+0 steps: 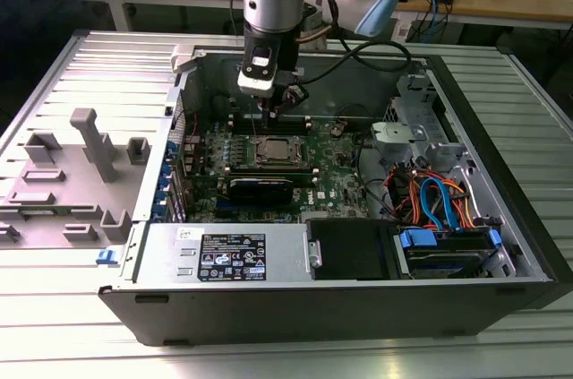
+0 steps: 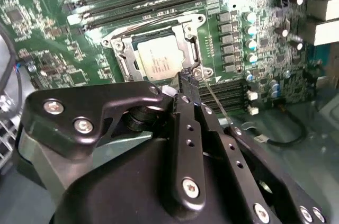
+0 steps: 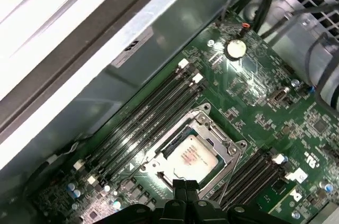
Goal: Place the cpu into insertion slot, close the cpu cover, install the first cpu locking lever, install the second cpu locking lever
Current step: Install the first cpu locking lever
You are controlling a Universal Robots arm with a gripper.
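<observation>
An open computer case [image 1: 358, 307] lies on a ribbed metal table [image 1: 54, 325], and one robot arm reaches straight down into it. The cpu [image 2: 159, 62], dull silver and square, sits flat in the insertion slot [image 3: 170, 149] on the green board. The cpu cover [image 2: 188, 44] lies closed around it as a metal frame. The fingers of the gripper [image 2: 188, 78] are narrow, drawn together with no visible gap, and their tips hover above the socket's edge. A thin wire locking lever [image 2: 214, 102] slants away from that corner, right next to the fingertips. The fingers do not pinch it.
</observation>
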